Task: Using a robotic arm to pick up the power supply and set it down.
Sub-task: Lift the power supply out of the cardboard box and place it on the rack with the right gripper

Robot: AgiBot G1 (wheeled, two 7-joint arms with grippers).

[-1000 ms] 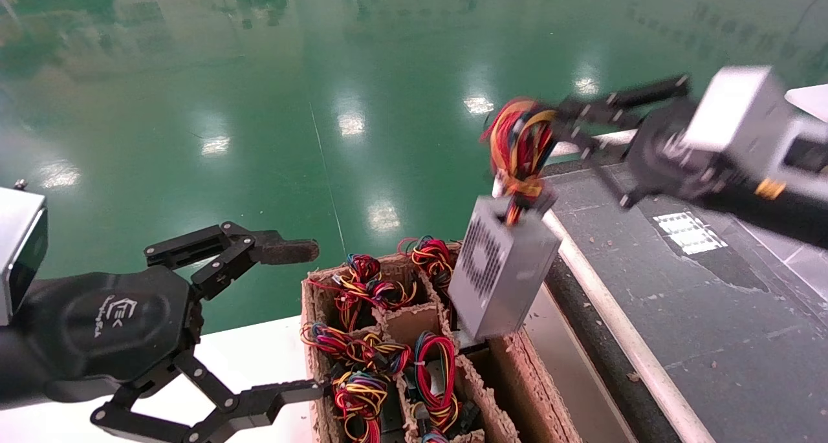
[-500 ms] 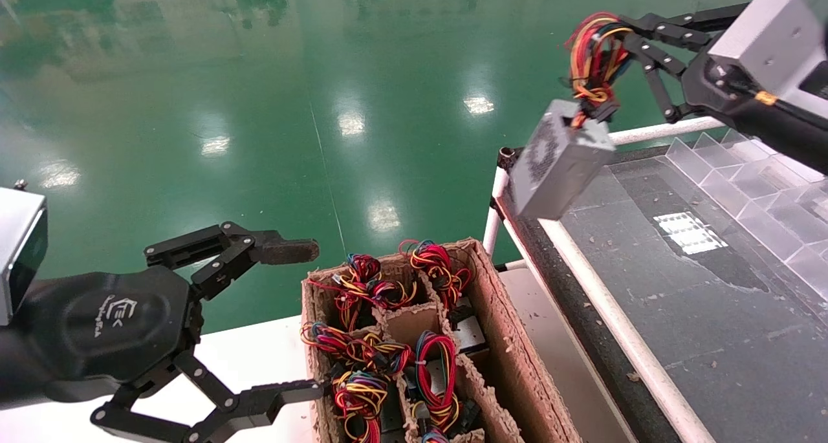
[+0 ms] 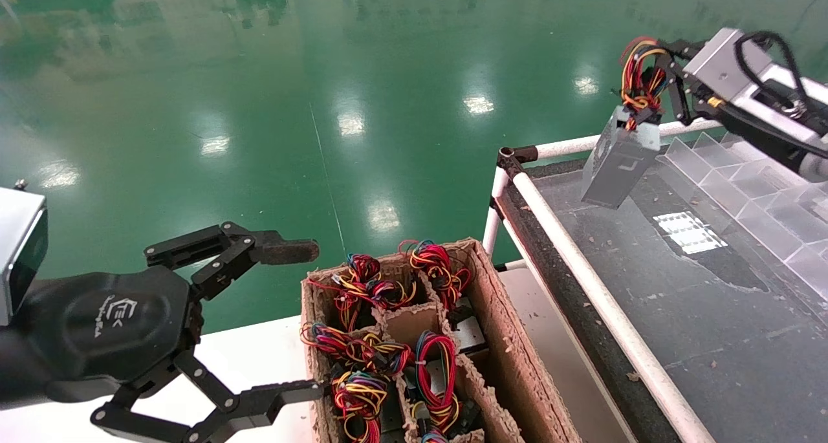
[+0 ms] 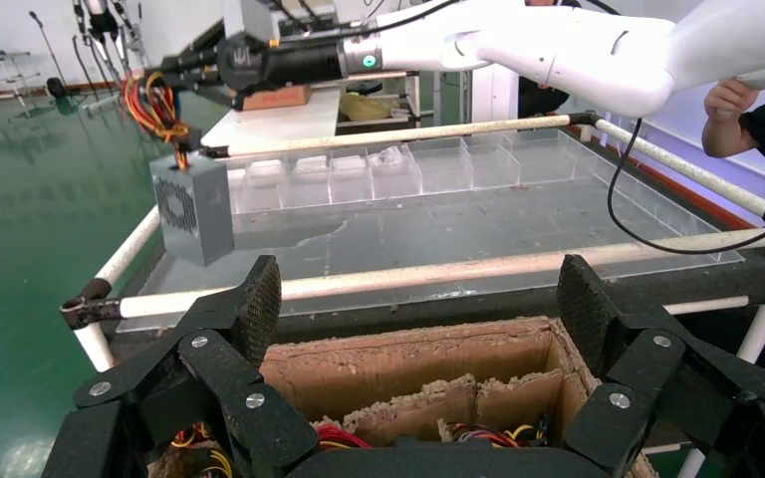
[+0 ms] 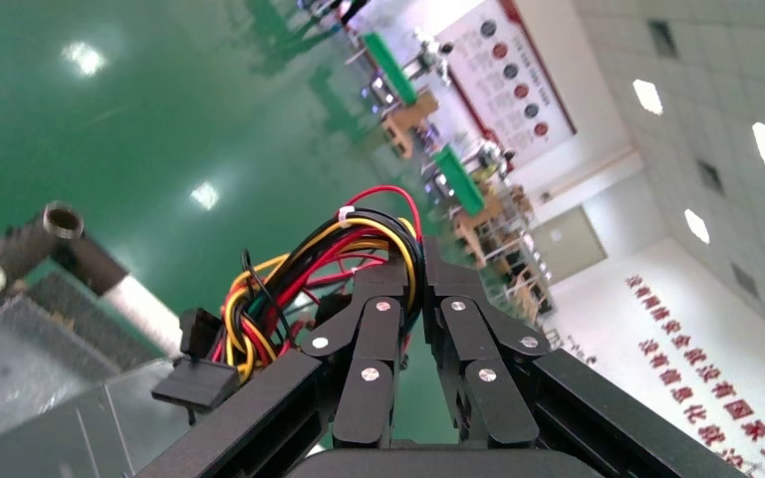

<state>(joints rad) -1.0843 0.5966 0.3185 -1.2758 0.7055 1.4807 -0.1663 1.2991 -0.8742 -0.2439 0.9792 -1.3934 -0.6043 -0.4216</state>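
Grey metal hangs in the upper right of the head view: the power supply point(image 3: 618, 168) dangles tilted from its wire bundle point(image 3: 639, 81), above the far left corner of the dark worktop point(image 3: 711, 313) and clear of its surface. The right gripper point(image 3: 661, 74) has its jaws clamped together on those red and yellow wires, as the right wrist view confirms, not on the box itself. In the lower left, the left gripper point(image 3: 310, 320) sits idle with jaws wide apart beside the cardboard box point(image 3: 511, 359), whose compartments hold more wired units. The step in hand looks like the carry and set-down. To do it well, I'd say lower slowly, because a box hung from wires can swing and twist. Keep it inside the white rail point(image 3: 595, 294) and short of the clear dividers point(image 3: 744, 184) at the right edge. Let a bottom edge touch the worktop first, let the box settle flat, and only then part the jaws.
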